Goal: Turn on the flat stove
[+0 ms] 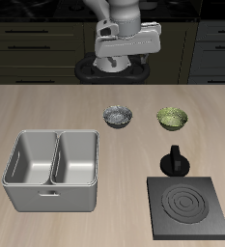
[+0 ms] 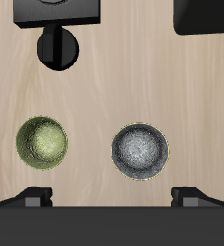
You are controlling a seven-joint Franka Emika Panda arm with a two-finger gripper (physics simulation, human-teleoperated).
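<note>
Thin dark grey square flat stove (image 1: 187,208) with grey concentric-ring burner sitting at tabletop (image 1: 46,108) front edge near a front corner, black ridged knob (image 1: 175,160) just behind the slab. Hand (image 1: 126,55) raised over back edge, fingers (image 2: 34,198) spread wide, pinching nothing. Small grey metal bowl (image 1: 118,117) and small green bowl (image 1: 173,118) mid-tabletop, well apart; grey double-basin metal tray (image 1: 52,170) toward other front corner.
</note>
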